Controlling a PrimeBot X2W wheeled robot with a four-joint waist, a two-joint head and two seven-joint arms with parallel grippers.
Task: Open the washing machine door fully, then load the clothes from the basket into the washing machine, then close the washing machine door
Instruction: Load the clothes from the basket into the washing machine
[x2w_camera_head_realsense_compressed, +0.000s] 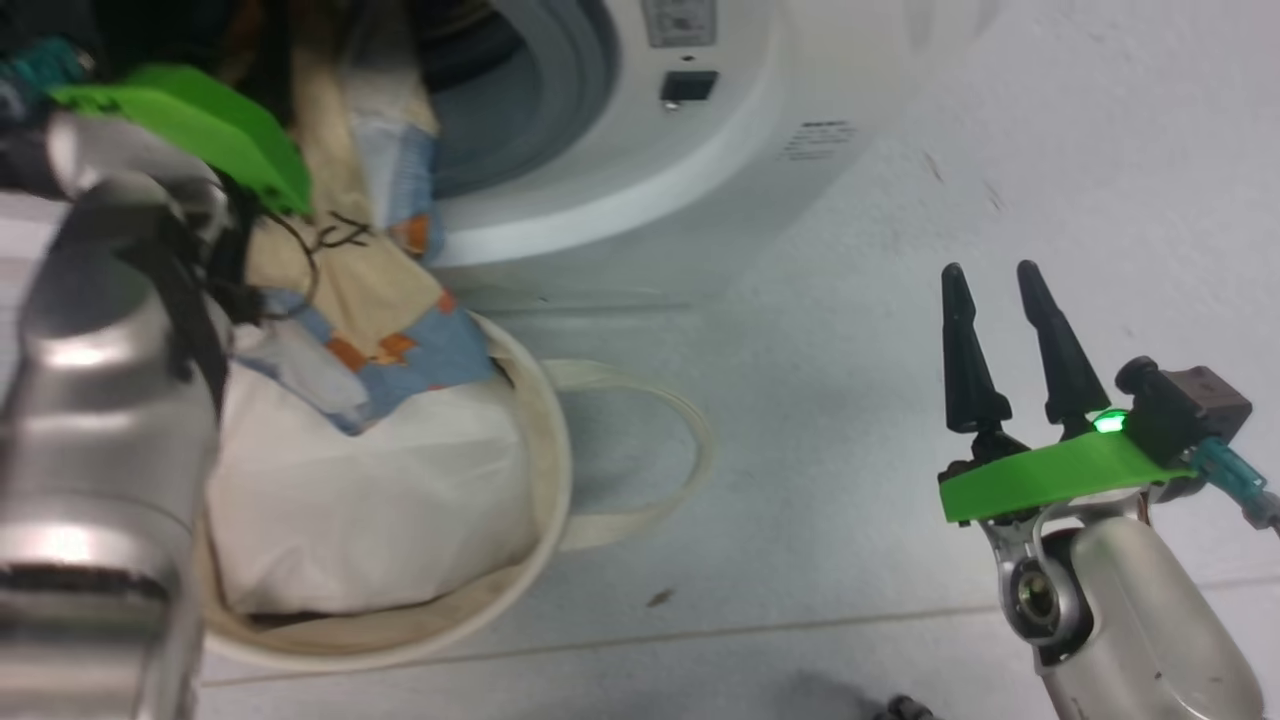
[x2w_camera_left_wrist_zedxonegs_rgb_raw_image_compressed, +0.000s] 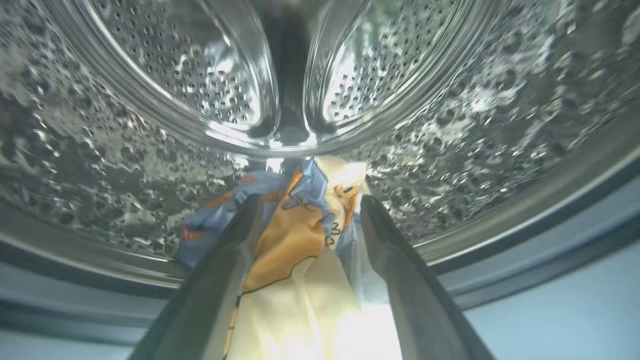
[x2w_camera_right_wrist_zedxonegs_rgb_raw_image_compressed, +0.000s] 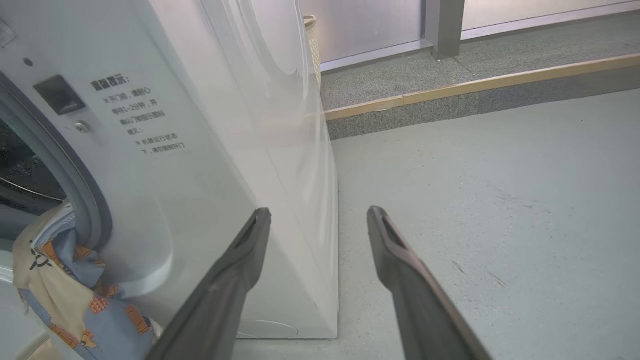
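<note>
The white washing machine (x2w_camera_head_realsense_compressed: 700, 170) stands open; its door is out of view. The clothes (x2w_camera_head_realsense_compressed: 380, 300), light blue with orange prints and cream cloth, trail from the opening down into the basket (x2w_camera_head_realsense_compressed: 550, 470). My left arm (x2w_camera_head_realsense_compressed: 100, 400) reaches into the opening. Inside the steel drum (x2w_camera_left_wrist_zedxonegs_rgb_raw_image_compressed: 150, 75), my left gripper (x2w_camera_left_wrist_zedxonegs_rgb_raw_image_compressed: 310, 205) is open, with the clothes (x2w_camera_left_wrist_zedxonegs_rgb_raw_image_compressed: 295, 235) lying loose between its fingers. My right gripper (x2w_camera_head_realsense_compressed: 992, 280) hangs open and holds nothing, over the floor to the machine's right. From that wrist, the right gripper (x2w_camera_right_wrist_zedxonegs_rgb_raw_image_compressed: 320, 212) points past the machine (x2w_camera_right_wrist_zedxonegs_rgb_raw_image_compressed: 200, 175), with the clothes (x2w_camera_right_wrist_zedxonegs_rgb_raw_image_compressed: 60, 280) at lower left.
A plain white cloth bundle (x2w_camera_head_realsense_compressed: 370, 500) fills the basket, and one loop handle (x2w_camera_head_realsense_compressed: 690, 440) lies on the grey floor (x2w_camera_head_realsense_compressed: 850, 500). Behind the machine runs a raised kerb with a wood-coloured strip (x2w_camera_right_wrist_zedxonegs_rgb_raw_image_compressed: 475, 85) and a grey post (x2w_camera_right_wrist_zedxonegs_rgb_raw_image_compressed: 445, 25).
</note>
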